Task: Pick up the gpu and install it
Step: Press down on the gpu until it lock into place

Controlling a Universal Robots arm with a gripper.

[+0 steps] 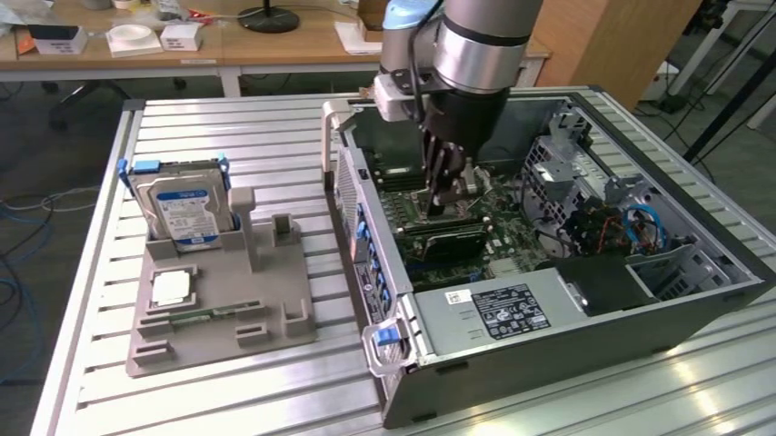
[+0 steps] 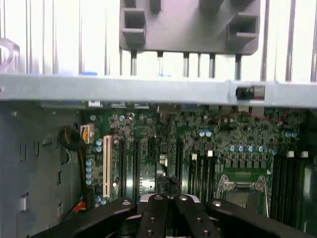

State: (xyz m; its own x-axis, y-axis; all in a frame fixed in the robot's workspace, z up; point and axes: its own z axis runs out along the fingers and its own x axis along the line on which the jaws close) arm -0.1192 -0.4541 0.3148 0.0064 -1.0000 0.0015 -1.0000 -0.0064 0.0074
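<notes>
A ribbed metal table [image 1: 243,136] carries everything, with wooden desks behind it. The biggest thing on it is the open computer case [image 1: 679,300], lying on its side so the green board [image 1: 510,227] faces up. Beside the case, toward the exterior view's left, sits the grey parts holder [image 1: 218,327]. The hard drive [image 1: 182,204] stands upright in the holder's far end, and the upright slot next to it stands vacant.

The gpu [image 1: 455,241] is inside the case, a dark card down on the board near its middle. As far as I can judge, its long axis runs from the case wall nearest the holder toward the drive cage on the opposite side. I take the bracket end to point at that near wall, though I cannot make the bracket out.

My pincer [image 1: 449,204] hangs straight down into the case, directly above the card, with the fingers drawn fully together [image 2: 168,198]. The card lies straight below my fingertips, not off to either side. I am neither clamping its top edge nor resting on it.
</notes>
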